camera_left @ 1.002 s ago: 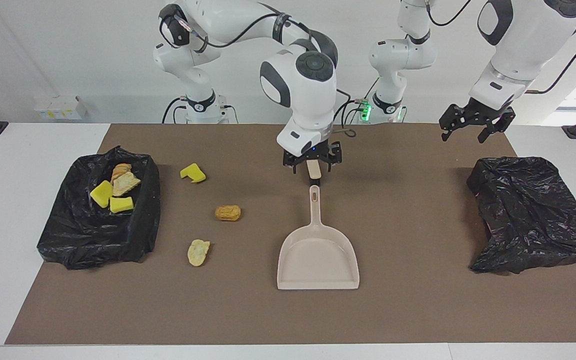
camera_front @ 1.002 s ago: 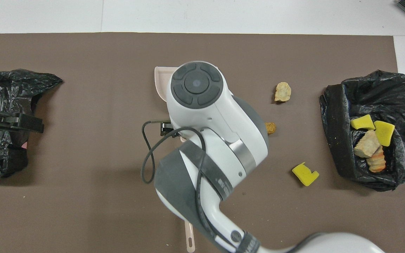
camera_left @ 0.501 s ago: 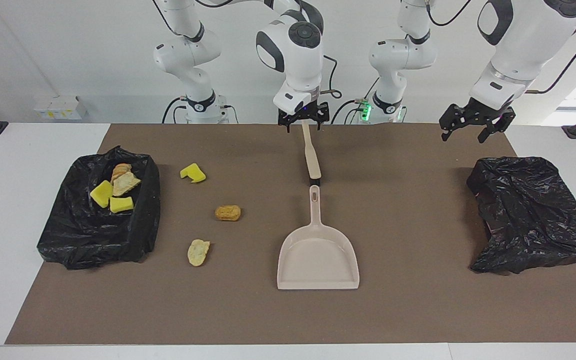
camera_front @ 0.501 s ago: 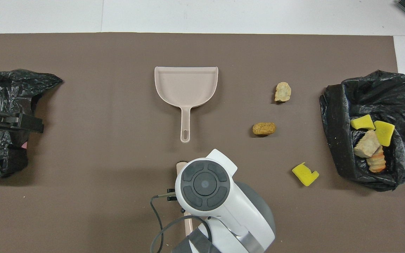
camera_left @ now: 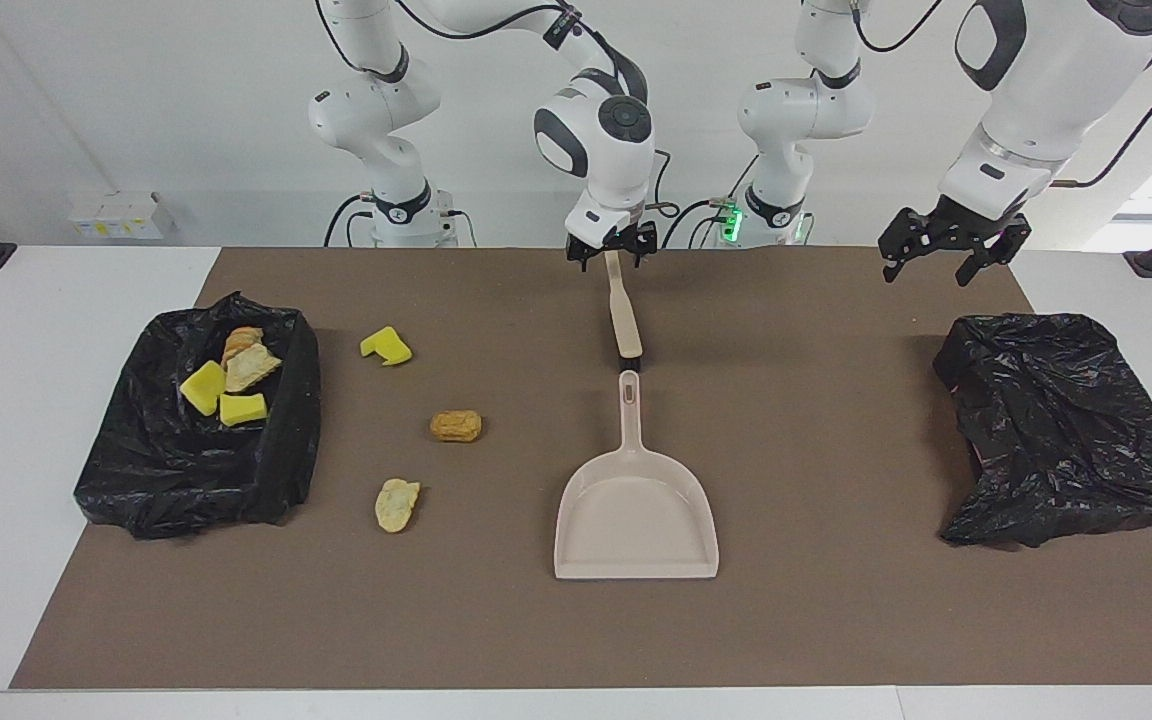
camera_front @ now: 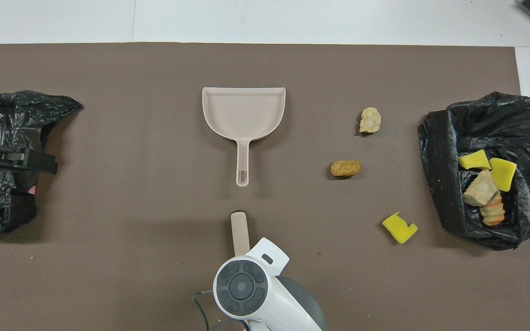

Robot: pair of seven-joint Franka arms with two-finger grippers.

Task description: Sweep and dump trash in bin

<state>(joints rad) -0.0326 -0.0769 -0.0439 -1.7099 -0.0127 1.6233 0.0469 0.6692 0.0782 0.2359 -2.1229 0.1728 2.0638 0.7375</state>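
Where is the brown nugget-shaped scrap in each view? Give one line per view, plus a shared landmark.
Facing view: the brown scrap lies on the mat, between the dustpan and the black bin holding scraps.
Overhead view: the same scrap lies between the dustpan and that bin, mirrored.
Shared landmark: the dustpan, with the scrap about level with its handle in both views.

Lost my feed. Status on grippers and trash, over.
Right gripper open over brush handle; left gripper open, waiting above covered bin. Three scraps loose on mat: yellow sponge, brown piece, pale piece. Dustpan empty, path clear.
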